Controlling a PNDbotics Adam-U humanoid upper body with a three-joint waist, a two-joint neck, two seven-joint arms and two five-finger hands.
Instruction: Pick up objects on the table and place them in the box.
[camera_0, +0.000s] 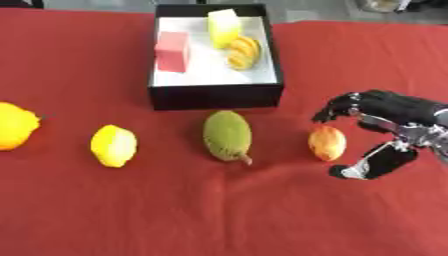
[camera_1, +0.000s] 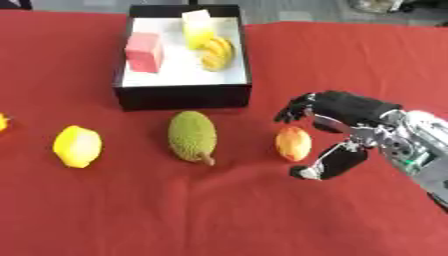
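A black box (camera_0: 215, 95) with a white floor stands at the far middle of the red table. Inside it are a pink block (camera_0: 173, 51), a yellow block (camera_0: 224, 27) and an orange-yellow fruit (camera_0: 243, 52). In a row in front of the box lie a large yellow fruit (camera_0: 15, 125), a lemon (camera_0: 114, 145), a green spiky fruit (camera_0: 227, 135) and a small orange-red fruit (camera_0: 326, 143). My right hand (camera_1: 350, 112) is just right of the orange-red fruit, open, fingers above and thumb below, apart from it. My left hand is out of sight.
The red cloth (camera_0: 219, 210) covers the whole table. A grey floor strip shows beyond the far edge.
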